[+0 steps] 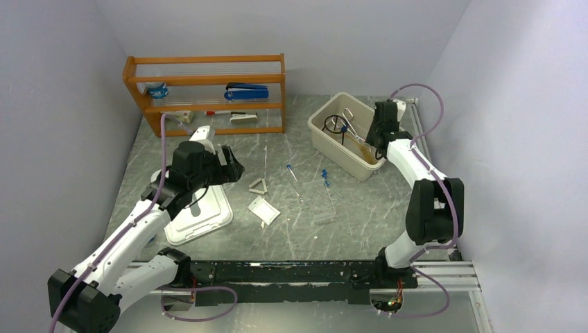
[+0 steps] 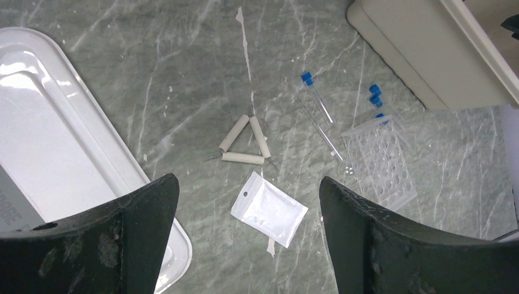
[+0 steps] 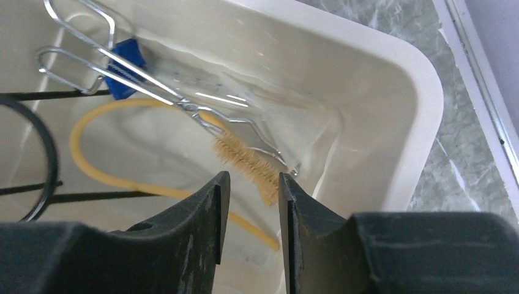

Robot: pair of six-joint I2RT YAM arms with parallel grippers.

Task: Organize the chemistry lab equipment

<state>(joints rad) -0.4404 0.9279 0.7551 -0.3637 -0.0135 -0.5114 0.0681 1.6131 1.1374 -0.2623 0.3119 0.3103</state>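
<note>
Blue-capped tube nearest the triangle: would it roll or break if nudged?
The blue-capped tube lies flat on the smooth table and looks round, so a sideways nudge would probably roll it. It is thin and clear, likely light; glass or plastic I cannot tell, so it may be fragile. Its slim wall might slip in the jaws.
</note>
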